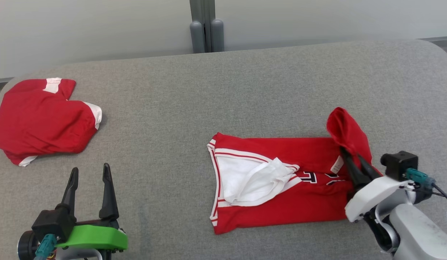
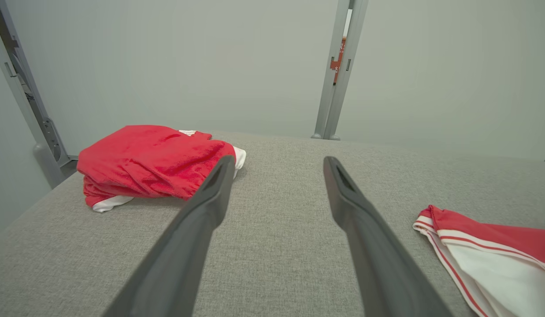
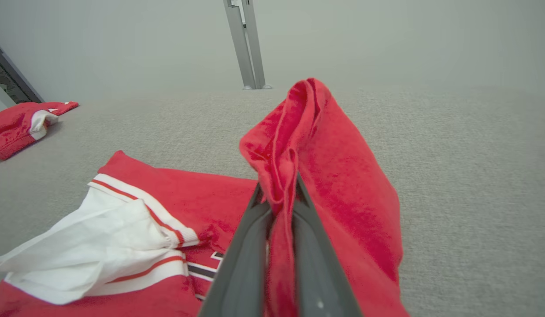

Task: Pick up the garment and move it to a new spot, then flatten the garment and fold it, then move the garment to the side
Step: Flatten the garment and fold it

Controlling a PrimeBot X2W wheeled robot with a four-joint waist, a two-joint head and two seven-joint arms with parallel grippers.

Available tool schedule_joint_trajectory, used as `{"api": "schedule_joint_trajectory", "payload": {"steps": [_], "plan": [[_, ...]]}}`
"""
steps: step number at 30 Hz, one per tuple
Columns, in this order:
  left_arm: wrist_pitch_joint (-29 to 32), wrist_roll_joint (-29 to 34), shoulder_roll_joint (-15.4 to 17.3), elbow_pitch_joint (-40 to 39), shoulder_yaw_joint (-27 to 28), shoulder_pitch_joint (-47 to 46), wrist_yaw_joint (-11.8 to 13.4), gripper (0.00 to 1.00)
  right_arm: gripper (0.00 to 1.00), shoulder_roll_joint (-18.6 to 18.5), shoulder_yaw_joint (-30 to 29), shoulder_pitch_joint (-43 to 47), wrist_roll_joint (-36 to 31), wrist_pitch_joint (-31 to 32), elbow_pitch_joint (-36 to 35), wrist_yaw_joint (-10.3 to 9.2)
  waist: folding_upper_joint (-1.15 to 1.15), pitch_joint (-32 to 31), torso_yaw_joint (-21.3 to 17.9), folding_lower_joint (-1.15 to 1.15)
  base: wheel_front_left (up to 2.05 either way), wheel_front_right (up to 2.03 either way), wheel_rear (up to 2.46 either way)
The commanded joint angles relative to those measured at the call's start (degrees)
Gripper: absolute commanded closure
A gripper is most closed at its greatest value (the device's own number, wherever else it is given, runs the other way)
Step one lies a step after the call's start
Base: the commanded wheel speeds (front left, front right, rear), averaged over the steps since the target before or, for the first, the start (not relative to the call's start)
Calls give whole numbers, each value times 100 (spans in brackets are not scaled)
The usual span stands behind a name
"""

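Count: two grippers, two red garments, one grey padded table, one grey post.

Nearest, at the lower left of the head view, is the left gripper (image 1: 90, 168); its two dark fingers are spread wide apart with nothing between them, over bare table (image 1: 172, 108).

At the lower right is the right gripper (image 1: 349, 153); its two fingers are pressed together on a bunch of red cloth, seen in the right wrist view as a strip pinched between them (image 3: 279, 189).

The cloth belongs to the garment (image 1: 281, 213), which lies right of the table's centre; its right end is lifted in the pinch and rises past the fingertips as a peaked fold; the rest lies flat on the table, stretching leftward away from the right gripper and well apart from the left gripper.

On the garment's left half a white lining (image 1: 245, 177) is turned out, edged with red and white stripes; black and white lettering (image 1: 310, 177) shows near its middle; a small white label (image 1: 337, 165) lies just beside the pinching fingers.

Farther off, beyond the left gripper and near the table's left edge, is the second garment (image 1: 42, 119); it is red with white trim, bunched, and well apart from the first.

Farthest is the post (image 1: 207, 25), at the middle of the table's far edge, against a pale wall (image 1: 100, 29).
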Motion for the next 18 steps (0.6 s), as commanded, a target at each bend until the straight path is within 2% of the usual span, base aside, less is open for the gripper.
{"api": "schedule_joint_trajectory", "payload": {"steps": [1, 8, 18], "plan": [[-19, -56, 6, 15, -9, 49, 11, 0, 100, 67, 149, -81, -50, 20, -87, -9, 0, 8, 35, 0, 0, 0, 0], [-19, -68, 6, 31, -110, -7, 35, 0, 100, 503, 836, -264, -42, 114, -204, -9, 0, 49, 188, 0, 0, 0, 0], [-19, -88, 6, 96, -250, -118, 60, 0, 100, 1331, 1377, -676, -22, 141, 317, -9, 0, 87, 397, 0, 0, 0, 0]]}}
